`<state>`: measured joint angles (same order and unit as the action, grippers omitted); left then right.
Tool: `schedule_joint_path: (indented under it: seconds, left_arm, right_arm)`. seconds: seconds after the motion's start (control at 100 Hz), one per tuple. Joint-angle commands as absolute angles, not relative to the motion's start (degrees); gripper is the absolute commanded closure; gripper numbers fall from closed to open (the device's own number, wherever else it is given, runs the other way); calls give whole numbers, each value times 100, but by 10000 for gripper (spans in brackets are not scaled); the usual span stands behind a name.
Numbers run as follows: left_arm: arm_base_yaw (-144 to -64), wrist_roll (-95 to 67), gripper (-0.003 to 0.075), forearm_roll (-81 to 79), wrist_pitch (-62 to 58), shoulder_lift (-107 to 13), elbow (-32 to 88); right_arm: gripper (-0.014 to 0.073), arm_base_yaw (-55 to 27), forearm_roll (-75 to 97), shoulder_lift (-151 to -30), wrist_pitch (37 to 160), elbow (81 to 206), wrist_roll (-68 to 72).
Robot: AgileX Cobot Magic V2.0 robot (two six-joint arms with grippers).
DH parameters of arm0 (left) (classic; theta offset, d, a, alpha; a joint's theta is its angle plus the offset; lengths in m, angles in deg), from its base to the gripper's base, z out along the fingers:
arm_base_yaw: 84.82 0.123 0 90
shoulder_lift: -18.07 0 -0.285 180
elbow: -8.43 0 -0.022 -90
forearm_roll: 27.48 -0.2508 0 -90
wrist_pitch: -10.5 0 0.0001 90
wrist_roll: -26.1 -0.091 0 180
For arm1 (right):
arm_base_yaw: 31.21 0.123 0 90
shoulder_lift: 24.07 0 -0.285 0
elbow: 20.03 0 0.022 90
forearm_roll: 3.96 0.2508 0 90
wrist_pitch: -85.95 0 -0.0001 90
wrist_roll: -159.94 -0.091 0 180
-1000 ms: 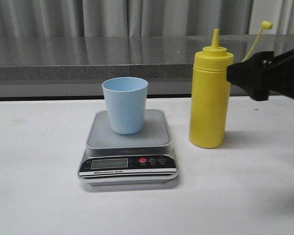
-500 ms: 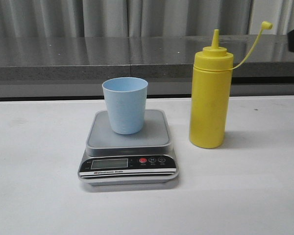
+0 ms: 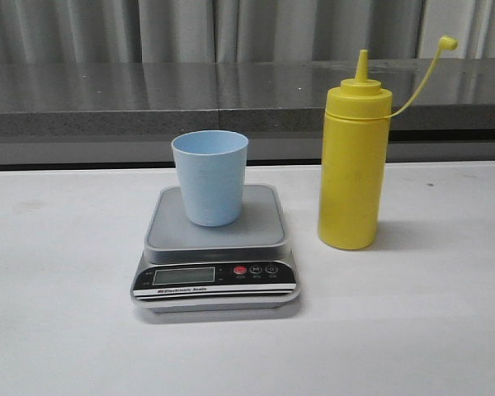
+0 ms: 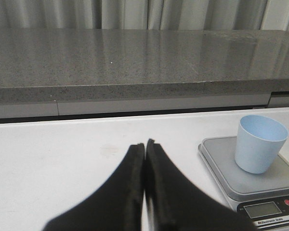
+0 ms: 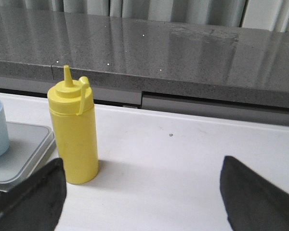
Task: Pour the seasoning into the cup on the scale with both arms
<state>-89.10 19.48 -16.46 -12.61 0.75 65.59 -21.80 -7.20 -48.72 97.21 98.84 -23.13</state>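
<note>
The light blue cup (image 3: 210, 176) stands upright on the silver-grey scale (image 3: 216, 247) at the table's middle. The yellow seasoning bottle (image 3: 353, 165) stands upright on the table just right of the scale, its small cap hanging off on its tether. Neither arm shows in the front view. In the left wrist view my left gripper (image 4: 145, 145) is shut and empty, left of the scale (image 4: 221, 161) and cup (image 4: 258, 150). In the right wrist view my right gripper (image 5: 142, 166) is wide open and empty, with the bottle (image 5: 74, 132) beyond its one fingertip (image 5: 47, 185).
A grey stone ledge (image 3: 148, 99) runs along the back of the white table (image 3: 66, 330), with curtains behind it.
The right arm, which was close by the bottle's right side a second ago, has drawn back out of the front view to the right. The bottle, cup and scale have not moved.
</note>
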Motion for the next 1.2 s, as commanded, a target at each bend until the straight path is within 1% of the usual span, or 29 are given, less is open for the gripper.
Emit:
schedule_joint_path:
  seconds: [0.0,0.03,0.04,0.05,0.07,0.1,0.14,0.17,0.24,0.31,0.32,0.36,1.19]
  left_arm:
    - [-8892,1992,740,-1601,-814,22,6401]
    - [-8892,1992,740,-1601,-814,22,6401]
    - [-8892,1992,740,-1601,-814,22,6401]
    - [-8892,1992,740,-1601,-814,22,6401]
    - [-8892,1992,740,-1601,-814,22,6401]
    - [-8892,1992,740,-1601,-814,22,6401]
    - [-8892,1992,740,-1601,-814,22,6401]
    - [-8892,1992,740,-1601,-814,22,6401]
    - [-8892,1992,740,-1601,-814,22,6401]
    - [-8892,1992,740,-1601,-814,22,6401]
    - [-8892,1992,740,-1601,-814,22,6401]
    - [-8892,1992,740,-1601,-814,22,6401]
    - [-8892,1992,740,-1601,-814,22,6401]
  right_arm:
    - [51,-2213,-695,-4677,9647,10020,-2246]
    - [95,-2213,-695,-4614,9721,10020,-2246]
    - [132,-2213,-695,-4586,9757,10020,-2246]
    - [132,-2213,-695,-4573,9773,10020,-2246]
    - [186,-2213,-695,-4528,9825,10020,-2246]
    - [228,-2213,-695,-4505,9853,10020,-2246]
    - [331,-2213,-695,-4475,9871,10020,-2246]
    - [375,-2213,-695,-4475,9871,10020,-2246]
    - [526,-2213,-695,-4475,9843,10020,-2246]
    - [637,-2213,-695,-4475,9823,10020,-2246]
    - [669,-2213,-695,-4475,9810,10020,-2246]
    - [659,-2213,-701,-4475,9796,10020,-2246]
    - [662,-2213,-695,-4475,9803,10020,-2246]
